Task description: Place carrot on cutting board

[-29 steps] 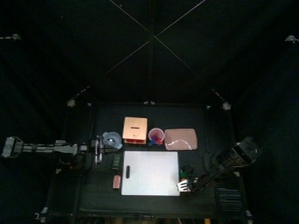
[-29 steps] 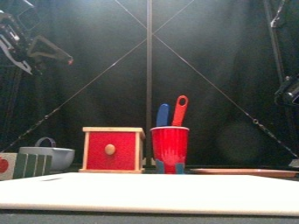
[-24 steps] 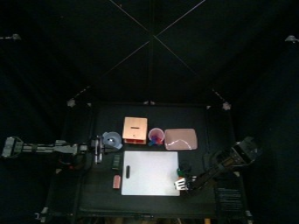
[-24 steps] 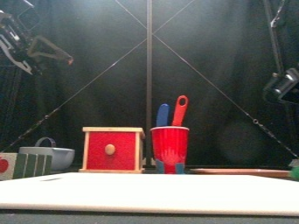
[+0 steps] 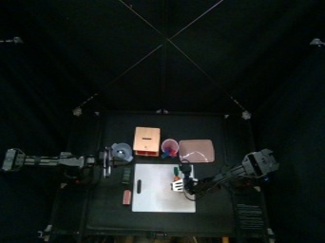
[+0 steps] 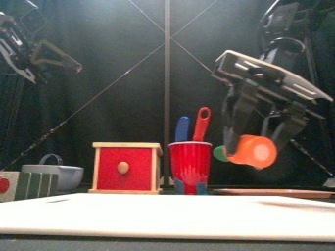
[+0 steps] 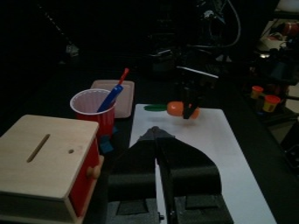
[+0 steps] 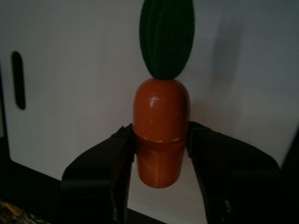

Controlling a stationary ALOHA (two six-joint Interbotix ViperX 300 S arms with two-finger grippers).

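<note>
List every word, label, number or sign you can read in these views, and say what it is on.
None can be read in any view.
The cutting board, the carrot in the right gripper and the red cup show plain surfaces.
The wooden box has only a slot on top and a red front with a knob.
Things in the room behind, seen from the left wrist, are too blurred to read.
</note>
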